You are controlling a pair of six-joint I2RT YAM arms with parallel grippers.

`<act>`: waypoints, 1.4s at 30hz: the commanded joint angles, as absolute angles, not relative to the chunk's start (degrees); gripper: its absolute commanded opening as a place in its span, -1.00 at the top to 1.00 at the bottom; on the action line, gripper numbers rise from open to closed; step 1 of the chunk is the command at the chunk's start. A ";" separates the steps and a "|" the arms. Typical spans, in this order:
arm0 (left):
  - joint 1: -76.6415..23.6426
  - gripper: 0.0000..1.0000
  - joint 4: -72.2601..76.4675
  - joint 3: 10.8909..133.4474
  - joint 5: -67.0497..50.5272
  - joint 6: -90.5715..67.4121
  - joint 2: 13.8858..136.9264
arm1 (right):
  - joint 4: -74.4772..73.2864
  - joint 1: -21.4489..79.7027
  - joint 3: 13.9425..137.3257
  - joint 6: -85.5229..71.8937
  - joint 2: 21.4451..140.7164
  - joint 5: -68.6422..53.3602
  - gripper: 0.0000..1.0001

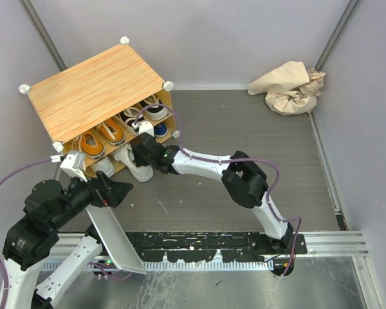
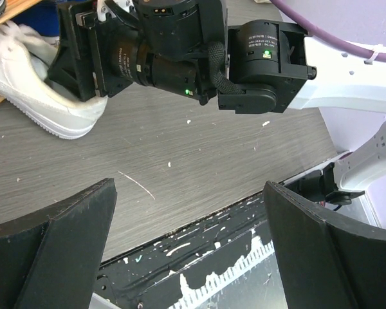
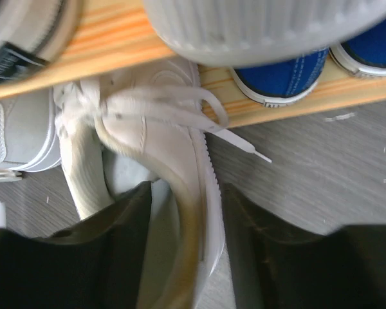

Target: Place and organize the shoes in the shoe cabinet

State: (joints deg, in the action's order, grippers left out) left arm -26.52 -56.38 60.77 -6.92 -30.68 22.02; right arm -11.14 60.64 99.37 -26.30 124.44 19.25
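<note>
White shoe (image 3: 170, 129) rim inside parted right end effector (image 3: 185, 212), wrist view only

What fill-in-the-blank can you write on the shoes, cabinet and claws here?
1. The right claw straddles the rim of a ____ lace-up sneaker.
2. The blue canvas sneakers sit on the ____ shelf of the wood-grain-topped shoe cabinet.
3. The open left claw holds ____.
Missing: white; lower; nothing.

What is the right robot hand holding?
The right gripper straddles the side wall of the white sneaker by its opening; a gap shows, so a firm grip cannot be told.
</note>
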 commanded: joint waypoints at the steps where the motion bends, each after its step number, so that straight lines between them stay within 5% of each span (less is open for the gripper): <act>1: -26.37 -0.96 -55.01 61.78 -7.29 -30.76 20.66 | -3.09 60.95 96.93 -26.26 119.65 16.41 -0.25; 11: -26.37 -0.96 -53.10 60.40 -8.67 -31.16 21.43 | 4.43 60.92 78.54 -19.19 103.08 8.21 -0.99; 21: -26.41 -0.96 -53.22 59.46 -8.70 -31.38 21.36 | 6.68 61.11 70.77 -14.16 99.29 -2.78 -1.00; 42: -26.37 -0.96 -55.46 60.02 -6.86 -31.07 20.79 | 21.69 61.32 76.55 -8.14 114.08 2.48 -0.77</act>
